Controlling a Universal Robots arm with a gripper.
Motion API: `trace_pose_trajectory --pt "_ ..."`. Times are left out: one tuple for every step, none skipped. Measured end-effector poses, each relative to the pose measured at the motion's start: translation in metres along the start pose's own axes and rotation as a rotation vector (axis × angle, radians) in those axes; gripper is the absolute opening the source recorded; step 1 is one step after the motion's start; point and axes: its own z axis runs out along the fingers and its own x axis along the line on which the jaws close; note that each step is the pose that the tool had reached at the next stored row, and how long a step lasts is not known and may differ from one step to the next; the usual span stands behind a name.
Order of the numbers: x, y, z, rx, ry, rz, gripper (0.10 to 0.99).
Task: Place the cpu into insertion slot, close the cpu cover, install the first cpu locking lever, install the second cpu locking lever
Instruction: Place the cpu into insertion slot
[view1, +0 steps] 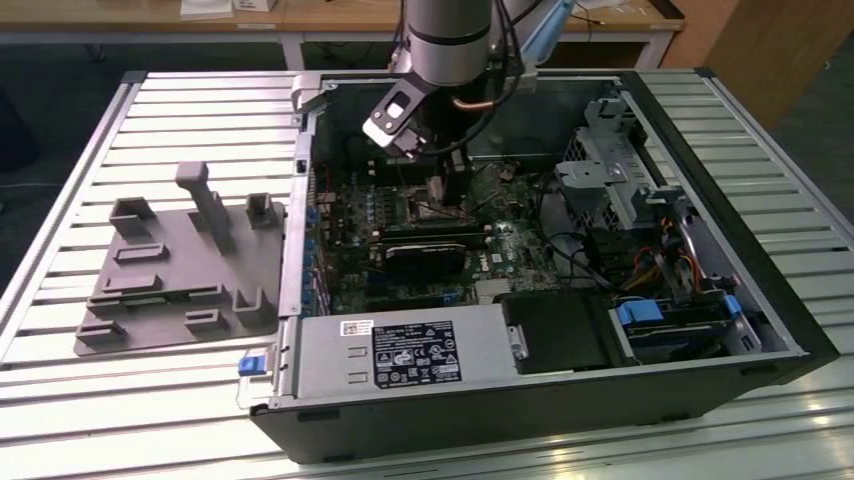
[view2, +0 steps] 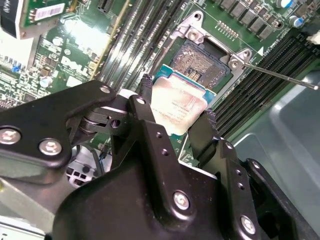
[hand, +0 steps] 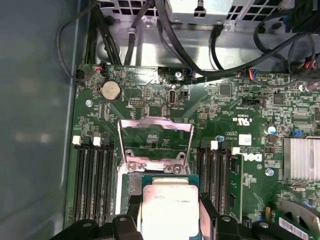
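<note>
My gripper (view2: 177, 100) is shut on the cpu (view2: 175, 105), a pale silver square chip pinched between two black fingers. In the second wrist view the chip overlaps one edge of the insertion slot (view2: 200, 62), whose dark contact field lies uncovered. The first wrist view shows the cpu (hand: 167, 210) in the gripper (hand: 169, 212), with the cpu cover (hand: 155, 145) swung open just past the slot (hand: 129, 182). A thin metal lever rod (view2: 280, 77) sticks out beside the slot. In the exterior view the gripper (view1: 430, 150) hangs inside the open computer case.
Long black memory slots (hand: 92, 180) flank the socket on both sides. Black cables (hand: 165, 35) run along the case wall. A black card block (view1: 427, 255), a power supply (view1: 387, 355) and a drive cage (view1: 621, 170) fill the case. A grey fixture plate (view1: 174, 270) lies on the slatted table.
</note>
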Motion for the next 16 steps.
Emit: trace_pose_trajectory --pt "0.0003 -0.0001 0.0008 0.0 -0.0003 0.002 0.537" --pt "0.0004 -0.0001 0.0016 0.0 -0.0006 0.005 0.537" --pt "0.0006 -0.0003 0.0025 0.0 -0.0011 0.009 0.537" --pt "0.0008 -0.0005 0.0035 0.0 -0.0014 0.012 0.537" --pt "0.0009 -0.0009 0.0044 0.0 -0.0017 0.016 0.537" --pt "0.0011 -0.0014 0.0053 0.0 -0.0021 0.02 0.537" --pt "0.0014 -0.0021 0.0062 0.0 -0.0024 0.025 0.537" --pt "0.0017 -0.0028 0.0071 0.0 -0.0028 0.03 0.537" --pt "0.002 -0.0035 0.0079 0.0 -0.0031 0.033 0.537" --pt "0.0025 -0.0044 0.0086 -0.001 -0.0035 0.036 0.537" --pt "0.0038 -0.0061 0.0111 -0.001 -0.0039 0.041 0.537" --pt "0.0043 -0.0067 0.0122 -0.001 -0.004 0.042 0.537" --pt "0.0047 -0.0073 0.0134 -0.001 -0.004 0.043 0.537" --pt "0.0051 -0.0079 0.0145 -0.001 -0.0041 0.043 0.537" --pt "0.0054 -0.0084 0.0156 -0.001 -0.0041 0.044 0.537" --pt "0.0058 -0.0089 0.0167 -0.001 -0.0041 0.044 0.537"
